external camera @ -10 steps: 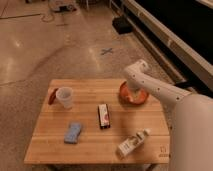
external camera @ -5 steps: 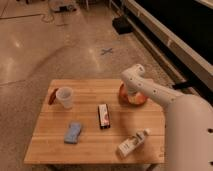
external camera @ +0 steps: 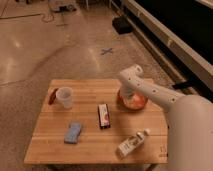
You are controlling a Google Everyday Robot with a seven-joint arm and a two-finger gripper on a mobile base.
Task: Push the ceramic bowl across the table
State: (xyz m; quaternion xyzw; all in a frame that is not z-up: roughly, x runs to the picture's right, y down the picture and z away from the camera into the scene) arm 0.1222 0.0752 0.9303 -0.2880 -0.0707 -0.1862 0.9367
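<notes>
Fingers (external camera: pixel 131 95) are down at the ceramic bowl (external camera: pixel 141 103), tucked under the wrist, so honestly I can't tell if they're spread or pinched together, or whether they sit inside the bowl or against its rim. The bowl is on the far right part of the counter (external camera: pixel 90 145), near the right edge, and that's my main worry: a shove in the wrong direction and it probably slides straight off onto the floor. If contact is high on the rim, I'd guess it tips or spins instead of sliding. Pushed left, it heads toward the small dark box (external camera: pixel 104 116), with the plastic cup (external camera: pixel 64 97) further along. The bottle (external camera: pixel 132 144) lying near the front edge could get clipped by the arm.
</notes>
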